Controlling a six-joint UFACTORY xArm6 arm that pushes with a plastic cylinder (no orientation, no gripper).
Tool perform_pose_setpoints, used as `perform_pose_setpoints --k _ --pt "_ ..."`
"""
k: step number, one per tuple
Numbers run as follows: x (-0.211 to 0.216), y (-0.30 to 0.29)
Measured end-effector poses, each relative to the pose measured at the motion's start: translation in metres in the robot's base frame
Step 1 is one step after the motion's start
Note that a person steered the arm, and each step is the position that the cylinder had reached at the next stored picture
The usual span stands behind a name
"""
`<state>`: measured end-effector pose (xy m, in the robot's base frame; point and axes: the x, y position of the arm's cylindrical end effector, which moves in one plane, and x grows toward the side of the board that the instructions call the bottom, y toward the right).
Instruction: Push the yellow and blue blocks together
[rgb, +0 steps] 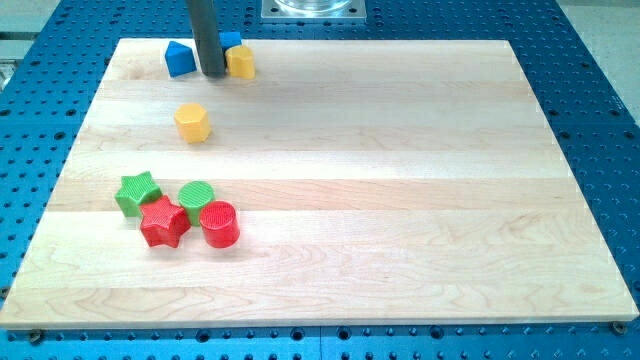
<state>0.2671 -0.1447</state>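
My tip (214, 73) at upper left of frame, bare rod, holds nothing, wedged between blue block (179, 60) and yellow block (241, 62). 2nd blue block (231, 40) peeks behind. Yellow hexagonal block (192, 122) below, apart. Risk: sideways push spreads pair, shoves 1 off board edge (330, 42).

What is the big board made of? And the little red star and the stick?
The board looks like pale wood: long glued strips with faint grain, smooth and slightly shiny. The red star block looks like plastic, matte, with fine ridged lines on top, perhaps printed; I can't be sure. The rod looks dark grey and smooth, metal or plastic. My tip sits between blue and yellow blocks.
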Motion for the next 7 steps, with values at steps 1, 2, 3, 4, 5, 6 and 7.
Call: perform_pose_setpoints --k 1,2,3,4,5,6,7 --pt "-0.006 -0.027" --pt "-0.054 -0.026" --pt "-0.076 -0.025" --pt "-0.076 -0.001" --pt "-0.059 0.072" --pt "-0.036 0.099" --pt "-0.037 0.068"
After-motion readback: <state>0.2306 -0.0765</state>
